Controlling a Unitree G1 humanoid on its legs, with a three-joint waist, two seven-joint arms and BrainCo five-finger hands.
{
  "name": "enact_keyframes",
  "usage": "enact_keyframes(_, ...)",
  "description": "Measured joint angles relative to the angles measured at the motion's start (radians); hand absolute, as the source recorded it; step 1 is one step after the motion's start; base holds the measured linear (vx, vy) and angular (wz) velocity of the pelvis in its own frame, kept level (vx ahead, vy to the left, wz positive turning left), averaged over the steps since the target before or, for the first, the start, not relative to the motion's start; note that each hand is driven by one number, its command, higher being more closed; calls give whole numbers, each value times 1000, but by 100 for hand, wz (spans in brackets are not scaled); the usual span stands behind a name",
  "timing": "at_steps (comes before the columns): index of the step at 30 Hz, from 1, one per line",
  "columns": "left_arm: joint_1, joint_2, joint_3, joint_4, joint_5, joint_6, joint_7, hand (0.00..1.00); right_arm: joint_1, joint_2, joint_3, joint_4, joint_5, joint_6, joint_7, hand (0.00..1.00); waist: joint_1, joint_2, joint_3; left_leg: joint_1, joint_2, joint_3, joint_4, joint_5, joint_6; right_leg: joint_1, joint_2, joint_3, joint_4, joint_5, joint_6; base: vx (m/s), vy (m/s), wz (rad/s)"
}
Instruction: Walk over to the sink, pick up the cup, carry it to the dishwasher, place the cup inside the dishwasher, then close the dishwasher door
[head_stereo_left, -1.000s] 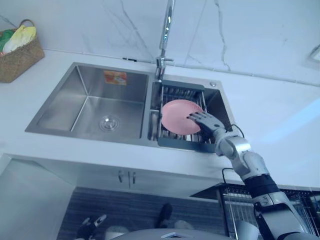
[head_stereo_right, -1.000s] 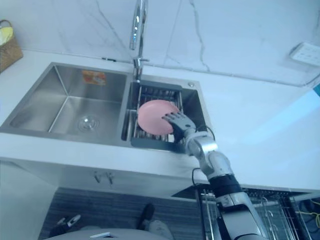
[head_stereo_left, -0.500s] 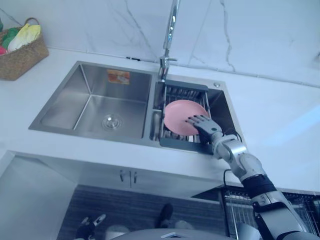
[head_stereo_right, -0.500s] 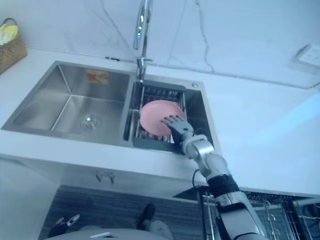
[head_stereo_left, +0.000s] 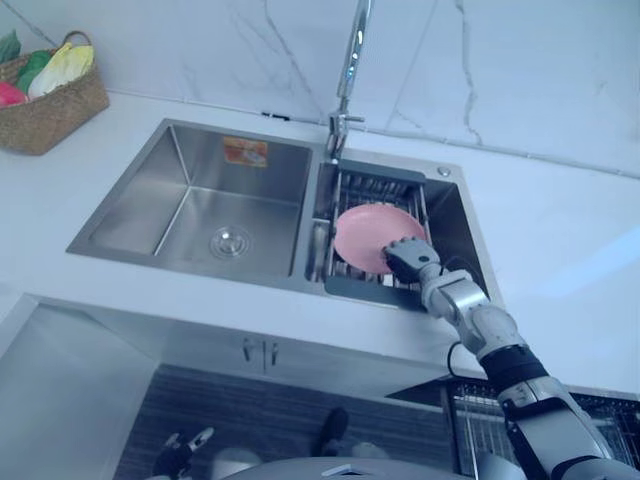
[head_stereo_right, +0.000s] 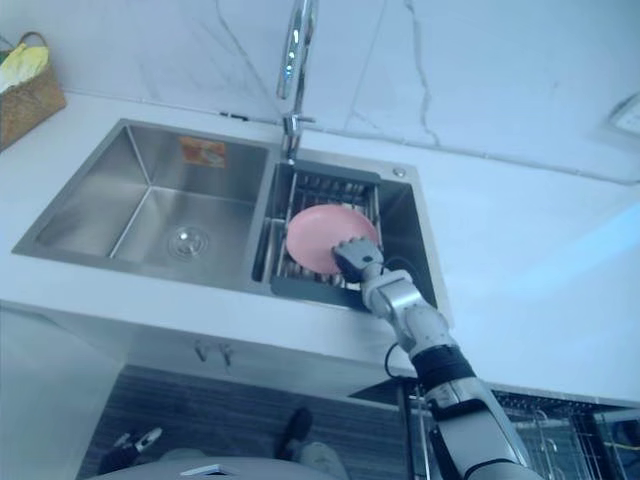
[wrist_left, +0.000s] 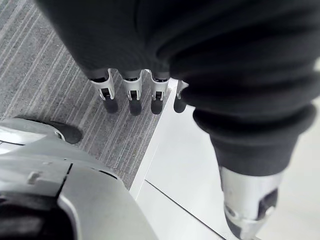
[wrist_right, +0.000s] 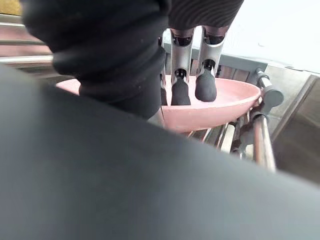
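A shallow pink bowl (head_stereo_left: 362, 232) leans in the metal dish rack (head_stereo_left: 385, 187) in the right basin of the sink (head_stereo_left: 190, 262); I see no cup. My right hand (head_stereo_left: 404, 257) rests on the bowl's near edge. Its fingers (wrist_right: 205, 84) are curled over the rim, with their dark tips inside the pink bowl (wrist_right: 225, 102); the thumb is hidden. My left hand (wrist_left: 131, 92) hangs low beside the white cabinet, fingers straight and holding nothing.
The left basin (head_stereo_left: 205, 205) has a drain and an orange label on its back wall. A tall faucet (head_stereo_left: 350, 60) rises behind the divider. A woven basket (head_stereo_left: 50, 95) of produce sits on the counter at far left. A wire dishwasher rack (head_stereo_left: 480, 420) shows below the counter, lower right.
My right hand's fingers, spread flat on the pink bowl before, have curled over its near rim. The whole picture has shifted a little as the camera moved.
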Motion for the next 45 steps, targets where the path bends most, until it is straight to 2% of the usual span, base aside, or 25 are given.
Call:
enact_keyframes(8,1,-1,-7,0,0,-2,4,0,-3,0,-7,7,17,23,-81,100,2,0,0,1,0,-1,-1,2,-1,1,0,-2,0,0,0,-20,38,1)
enact_keyframes(14,4,-1,-6,0,0,-23,18,0,-3,-1,-70,-26,109,47,-138,100,-3,1,0,1,0,-1,-1,2,-1,1,0,-1,0,0,0,0,0,0)
enact_keyframes(18,9,-3,-6,0,0,-34,18,0,-3,-1,-117,-85,160,45,-201,100,-9,4,1,3,0,-1,-1,2,-1,1,0,-1,0,0,0,0,0,0)
enact_keyframes(25,19,-3,-6,0,-1,-40,18,0,-4,-2,-146,-111,207,29,-193,100,-19,8,3,7,1,-1,-1,2,-1,6,0,-1,0,0,0,0,0,0)
enact_keyframes(30,18,-5,-5,-1,-1,-42,18,0,-4,-2,-161,-111,250,22,-151,100,-24,21,11,14,1,0,-1,2,-1,12,2,0,0,0,0,0,0,0)
enact_keyframes(35,18,-6,-5,0,6,-45,15,0,-4,-2,-165,-113,289,31,-118,100,-27,22,11,16,2,5,-2,1,-1,12,3,4,0,0,0,0,0,-2)
enact_keyframes(39,18,-5,-8,-2,55,-68,13,0,1,-3,-194,-151,341,40,-103,100,-32,27,13,22,0,40,0,-6,2,-2,11,38,0,3,-2,-7,26,-23)
enact_keyframes(43,11,-3,-25,-3,100,-73,13,0,15,-14,-258,-193,383,55,-96,100,-67,30,13,30,-4,85,2,-18,2,-22,19,84,0,12,-3,-1,76,-37)
enact_keyframes(45,-5,-4,-58,-7,101,-72,7,0,51,-35,-300,-206,398,77,-96,100,-80,37,15,50,-11,124,6,-32,8,-27,28,129,6,25,0,2,88,-58)
